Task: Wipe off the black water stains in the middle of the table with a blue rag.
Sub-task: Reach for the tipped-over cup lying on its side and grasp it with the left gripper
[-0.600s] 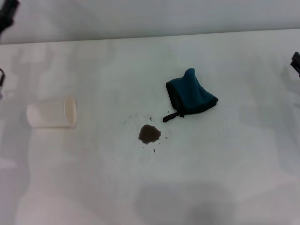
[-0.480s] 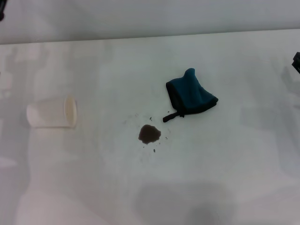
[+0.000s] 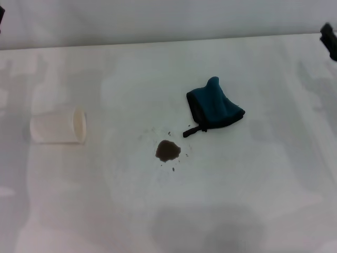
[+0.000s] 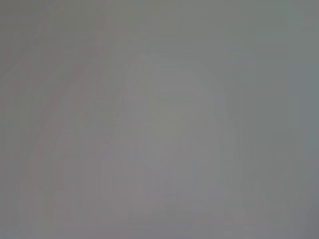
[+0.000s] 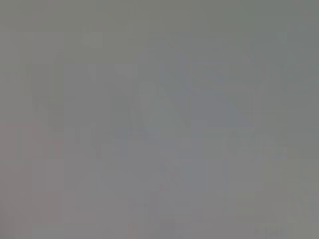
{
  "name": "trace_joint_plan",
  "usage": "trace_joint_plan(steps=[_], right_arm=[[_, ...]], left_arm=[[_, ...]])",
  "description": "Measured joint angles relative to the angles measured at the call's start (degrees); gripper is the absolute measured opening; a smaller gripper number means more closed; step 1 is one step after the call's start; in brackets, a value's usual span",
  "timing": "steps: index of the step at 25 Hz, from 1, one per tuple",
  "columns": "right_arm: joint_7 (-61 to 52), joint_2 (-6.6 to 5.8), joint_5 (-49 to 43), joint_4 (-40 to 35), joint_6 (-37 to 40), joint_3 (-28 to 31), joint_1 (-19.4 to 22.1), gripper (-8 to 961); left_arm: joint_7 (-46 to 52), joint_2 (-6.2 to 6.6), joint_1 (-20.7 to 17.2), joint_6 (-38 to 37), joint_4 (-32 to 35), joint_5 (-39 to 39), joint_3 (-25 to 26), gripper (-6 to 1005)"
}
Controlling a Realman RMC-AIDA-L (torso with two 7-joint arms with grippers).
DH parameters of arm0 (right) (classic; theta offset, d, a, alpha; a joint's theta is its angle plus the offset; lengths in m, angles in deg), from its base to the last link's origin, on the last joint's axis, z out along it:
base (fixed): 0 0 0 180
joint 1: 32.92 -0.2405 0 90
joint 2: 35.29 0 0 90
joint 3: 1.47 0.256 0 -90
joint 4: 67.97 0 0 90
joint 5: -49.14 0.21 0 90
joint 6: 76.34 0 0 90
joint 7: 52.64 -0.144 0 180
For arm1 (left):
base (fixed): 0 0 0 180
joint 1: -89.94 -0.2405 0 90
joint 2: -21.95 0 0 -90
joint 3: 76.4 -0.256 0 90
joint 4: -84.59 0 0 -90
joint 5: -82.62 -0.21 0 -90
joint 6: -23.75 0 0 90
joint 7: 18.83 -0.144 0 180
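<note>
The small dark teal-blue soft cloth rag w/ black edging (image 3: 215, 109) lay crumpled in a loose mound on the wide plain white flat table (image 3: 253, 184), right of centre, w/ its short black loop tag (image 3: 192, 130) trailing toward the dark brown-black irregular stain blotch (image 3: 168, 151). Stain sat near the table's middle, just nearer the robot than the rag and apart from it, w/ tiny specks scattered round it.

Rag looked light, limp and non-slippery; it would prob. sag and fold under any grip. Best hold, I'd judge: pinch the raised peak of the bunched cloth, not the thin tag, so enough fabric hangs below to drag over the blotch. The matte table top should let the cloth slide easily.

A white paper cup (image 3: 59, 126) lay on its side well to the left, smooth-walled, mouth facing the rag.

Right gripper (image 3: 329, 41) showed only as a dark sliver at the frame edge, left gripper (image 3: 1, 12) likewise; can't tell how either's jaws stood. Both wrist views gave only blank grey, so nothing useful there.
</note>
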State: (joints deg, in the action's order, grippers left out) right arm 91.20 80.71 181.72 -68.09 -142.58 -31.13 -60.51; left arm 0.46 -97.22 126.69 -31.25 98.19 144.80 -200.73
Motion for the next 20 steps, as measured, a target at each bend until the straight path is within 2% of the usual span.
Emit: trace_joint_plan(steps=[7, 12, 17, 20], right_arm=[[-8.36, -0.44, 0.20, -0.86, -3.84, 0.38, 0.98, 840], [-4.18, -0.59, 0.56, -4.13, -0.65, 1.32, 3.62, 841], [-2.72, -0.41, 0.59, -3.79, 0.70, 2.12, 3.73, 841], [-2.39, -0.29, 0.46, -2.29, 3.20, 2.03, 2.30, 841]], left_arm=[[9.81, -0.16, -0.87, 1.57, 0.41, 0.00, -0.25, 871], [10.54, -0.18, -0.42, 2.10, 0.26, -0.06, -0.83, 867], [10.84, -0.18, 0.54, 2.55, 1.00, -0.07, -2.48, 865], [10.59, -0.15, 2.04, 3.05, 0.41, 0.00, -3.07, 865]])
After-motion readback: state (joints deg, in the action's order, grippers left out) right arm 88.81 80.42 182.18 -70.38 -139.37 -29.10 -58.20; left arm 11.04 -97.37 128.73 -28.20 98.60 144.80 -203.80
